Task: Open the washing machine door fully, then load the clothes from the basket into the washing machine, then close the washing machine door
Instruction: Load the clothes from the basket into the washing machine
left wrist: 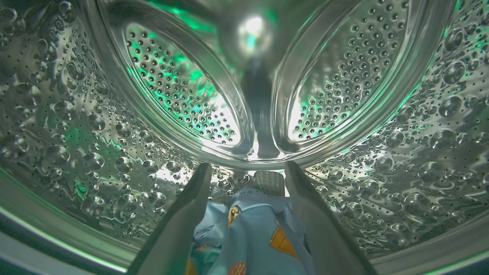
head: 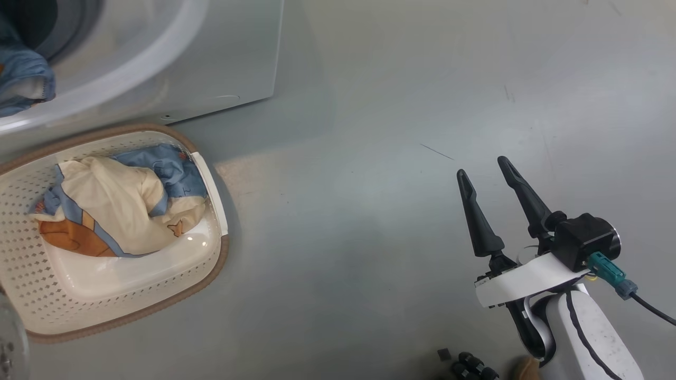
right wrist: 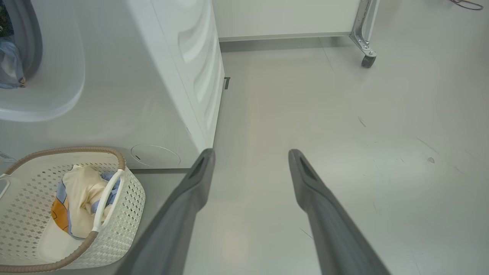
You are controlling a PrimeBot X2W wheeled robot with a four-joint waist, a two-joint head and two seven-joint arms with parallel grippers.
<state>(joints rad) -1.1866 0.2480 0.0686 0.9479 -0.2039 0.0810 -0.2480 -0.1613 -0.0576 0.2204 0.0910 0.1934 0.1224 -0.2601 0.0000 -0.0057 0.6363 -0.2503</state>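
Note:
My left gripper [left wrist: 246, 166] is deep inside the washing machine's perforated steel drum [left wrist: 76, 114], open. Light blue clothes [left wrist: 252, 233] with orange figures lie loose between its spread fingers. In the head view the white washing machine [head: 211, 53] stands at the top left with blue cloth [head: 21, 79] hanging at its opening. The cream basket [head: 211, 274] stands on the floor in front of it and holds a cream and blue bundle of clothes [head: 116, 206]. My right gripper [head: 482, 167] hovers open over bare floor to the right, holding nothing. The washing machine door is out of view.
The right wrist view shows the washing machine's side [right wrist: 198, 76], the basket [right wrist: 126, 214] at lower left and my right gripper [right wrist: 251, 152] over grey floor. A caster of a metal frame [right wrist: 367, 61] stands far back. Small dark parts [head: 470, 367] lie by my base.

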